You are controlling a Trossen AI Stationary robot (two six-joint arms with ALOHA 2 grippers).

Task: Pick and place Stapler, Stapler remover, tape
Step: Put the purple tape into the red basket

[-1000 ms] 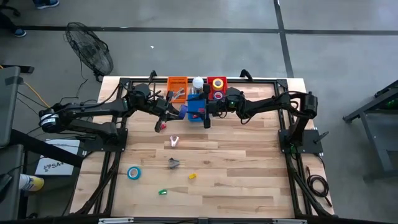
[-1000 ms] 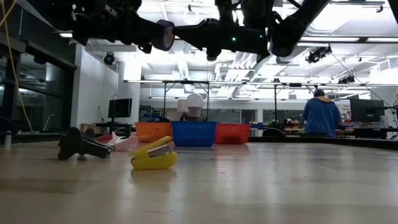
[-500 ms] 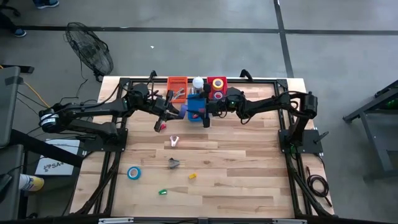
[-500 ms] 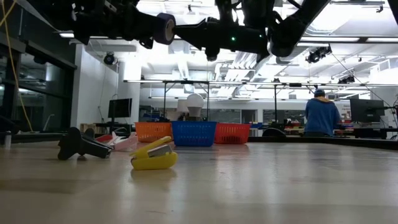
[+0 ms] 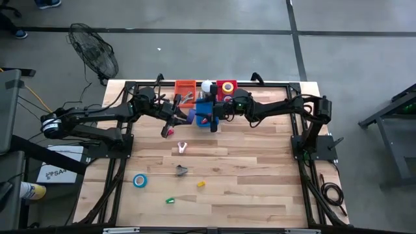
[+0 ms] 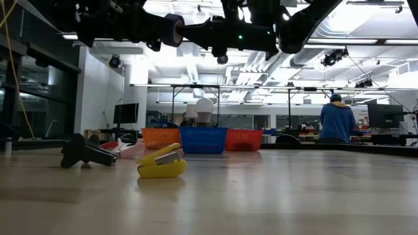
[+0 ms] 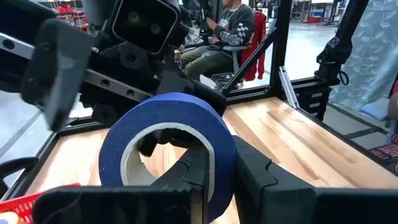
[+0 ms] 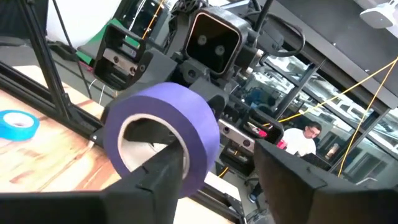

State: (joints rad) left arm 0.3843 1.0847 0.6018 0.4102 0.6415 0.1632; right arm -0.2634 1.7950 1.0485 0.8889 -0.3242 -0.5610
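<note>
Blue tape between two hands above the far baskets

Our left hand pinches the tape, a smooth blue roll with a pale card core, in the air beside the blue mesh basket. Our right hand stands spread, one finger through the ring. A second blue roll lies near left on the plank bench.

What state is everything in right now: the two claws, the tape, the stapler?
left gripper, shut on the held tape roll
right gripper, open, one finger through that roll
second tape roll, lying flat on the table
yellow stapler, lying on the table, not gripped
</note>
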